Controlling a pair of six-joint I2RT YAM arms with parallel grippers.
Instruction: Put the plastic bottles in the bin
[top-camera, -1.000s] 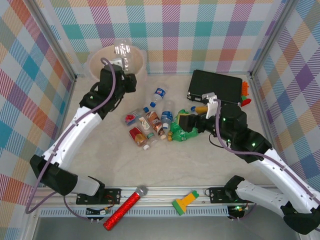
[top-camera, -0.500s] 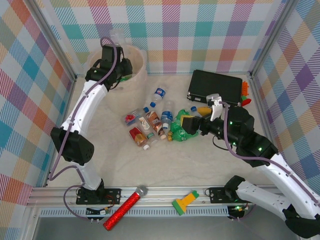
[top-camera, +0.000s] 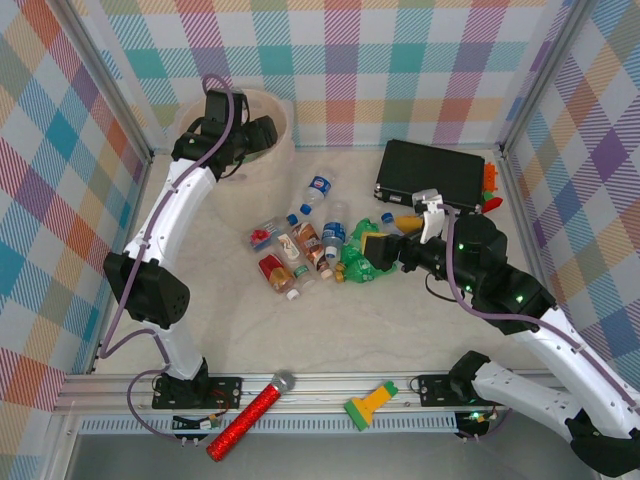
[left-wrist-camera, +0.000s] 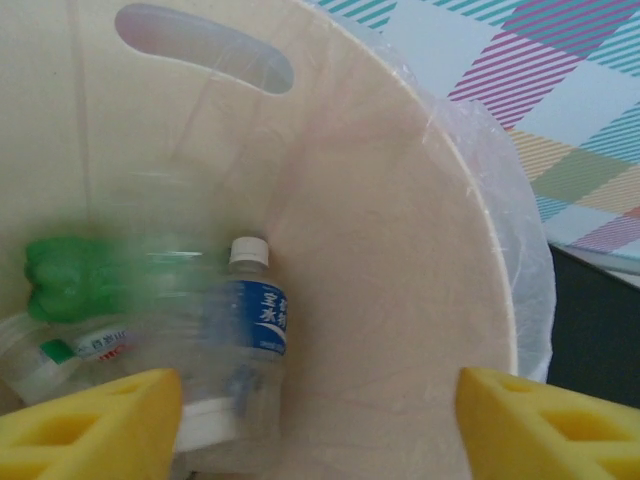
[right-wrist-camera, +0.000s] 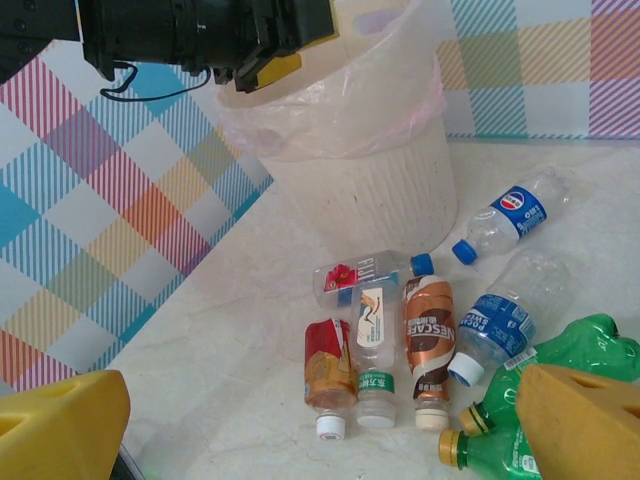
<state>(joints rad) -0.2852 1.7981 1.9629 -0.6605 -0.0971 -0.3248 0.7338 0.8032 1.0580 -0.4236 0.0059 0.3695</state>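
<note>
My left gripper hangs over the mouth of the bin, jaws open. In the left wrist view its yellow pads stand wide apart with nothing between them. Below, inside the bin, a blurred clear bottle lies beside a blue-labelled bottle and a green one. Several plastic bottles lie clustered mid-table. My right gripper hovers open just right of them, over the green bottles. Red-labelled, brown-labelled and blue-capped bottles lie ahead of it.
A flat black case lies at the back right, with small orange and green items beside it. A red glitter microphone and a green-and-yellow tool rest on the front rail. Plaid walls enclose the table.
My left arm carried a clear bottle over the bin, then its jaws opened and the bottle dropped inside. The right arm shifted slightly.
</note>
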